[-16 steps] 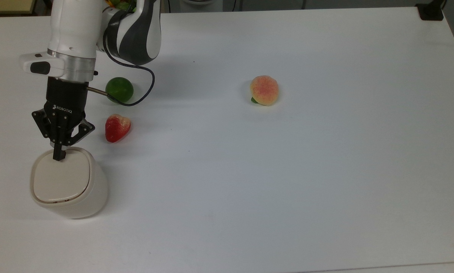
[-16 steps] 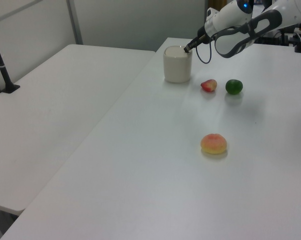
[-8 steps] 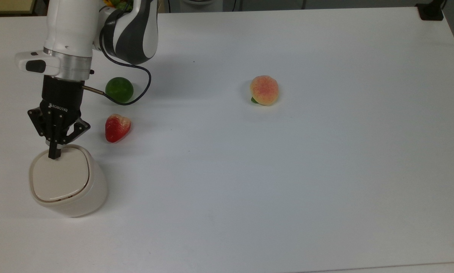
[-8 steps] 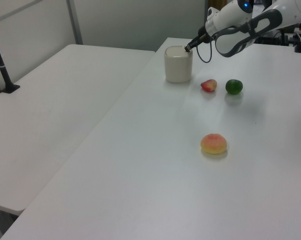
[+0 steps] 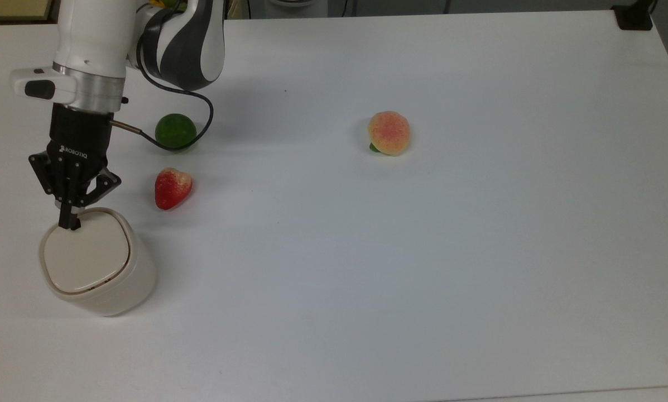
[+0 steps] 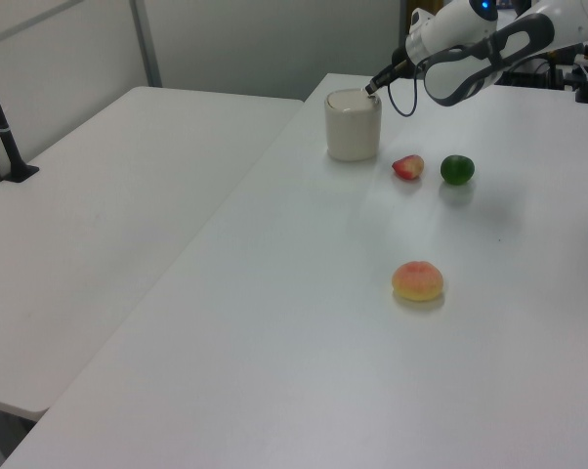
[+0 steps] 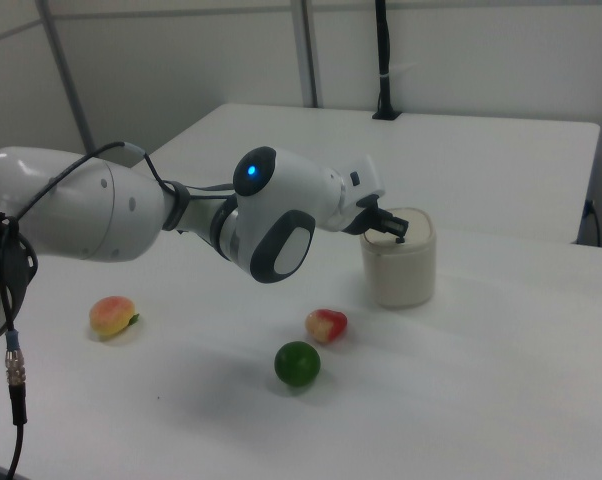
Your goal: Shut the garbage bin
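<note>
Garbage bin (image 5: 96,268): cream plastic, likely light, rigid, smooth, prone to sliding on the surface (image 5: 423,251); press the flat lid's top, not grip; end effector (image 5: 68,223) clenched, empty, at lid edge.

Bright, even overhead light casts soft shadows on the white table (image 5: 479,251).

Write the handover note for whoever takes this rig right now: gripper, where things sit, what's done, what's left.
Gripper: fingers shut, holding nothing, tips on the far edge of the garbage bin lid.
Garbage bin: upright at the top view's lower left on the table; lid lies flat, looks closed.
Nearby: strawberry, green lime, peach, all apart from the bin.
Done: lid appears down.
Left: probably just lift the gripper clear and confirm the lid is seated.
</note>
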Controlling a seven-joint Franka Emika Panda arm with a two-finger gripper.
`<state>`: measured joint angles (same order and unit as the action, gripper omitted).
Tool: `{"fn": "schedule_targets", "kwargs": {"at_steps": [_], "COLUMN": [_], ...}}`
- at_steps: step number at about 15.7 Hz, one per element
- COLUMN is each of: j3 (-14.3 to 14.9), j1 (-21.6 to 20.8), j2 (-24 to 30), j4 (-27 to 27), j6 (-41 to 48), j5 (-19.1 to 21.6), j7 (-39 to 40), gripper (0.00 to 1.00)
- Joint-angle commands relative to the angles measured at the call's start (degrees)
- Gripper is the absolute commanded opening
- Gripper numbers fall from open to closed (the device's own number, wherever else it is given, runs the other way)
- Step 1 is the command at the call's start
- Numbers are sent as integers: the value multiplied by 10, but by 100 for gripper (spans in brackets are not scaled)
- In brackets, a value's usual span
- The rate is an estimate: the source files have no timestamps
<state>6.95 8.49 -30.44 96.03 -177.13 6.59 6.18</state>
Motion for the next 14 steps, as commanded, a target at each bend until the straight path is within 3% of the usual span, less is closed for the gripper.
{"fn": "schedule_targets", "kwargs": {"at_steps": [1, 4, 7, 8, 10, 12, 14], "j3": [-3, -3, -3, -2, -3, -3, -4], "j1": [-1, -1, -7, -7, -8, -8, -11], "j2": [51, 92, 144, 163, 196, 224, 253], "j4": [20, 20, 20, 19, 19, 18, 18], "j6": [55, 147, 292, 343, 431, 502, 568], "j5": [11, 10, 10, 10, 10, 10, 5], "j7": [1, 2, 0, 0, -2, -11, -20], "gripper": [2, 3, 17, 25, 57, 97, 100]}}
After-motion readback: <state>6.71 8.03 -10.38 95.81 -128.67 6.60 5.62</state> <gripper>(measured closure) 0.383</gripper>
